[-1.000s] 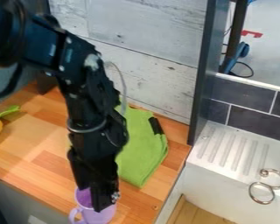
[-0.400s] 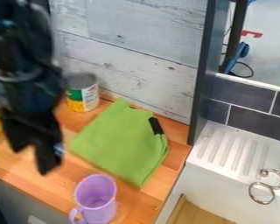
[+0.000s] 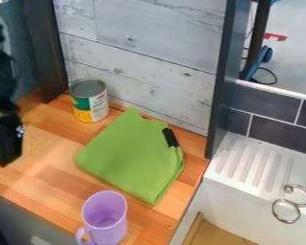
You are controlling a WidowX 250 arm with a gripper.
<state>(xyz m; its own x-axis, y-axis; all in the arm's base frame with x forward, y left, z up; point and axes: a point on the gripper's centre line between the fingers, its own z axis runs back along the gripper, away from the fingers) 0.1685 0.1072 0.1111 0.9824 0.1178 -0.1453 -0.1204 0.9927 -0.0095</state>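
Can't tell if my fingers [image 3: 6, 154] are wide or narrow. Cloth [image 3: 130, 158] lies right of them on the worktop [image 3: 53, 184], can [image 3: 90, 106] up-right, mug [image 3: 111, 232] down-right, handle on their side.

Black, dark-jointed robot arm with a chunky black finger and small pale specks.

The towel [image 3: 130, 160] looks matt cloth, the mug [image 3: 112, 230] smooth plastic, the counter [image 3: 50, 174] wood, the 2 rings [image 3: 274, 213] glossy metal.
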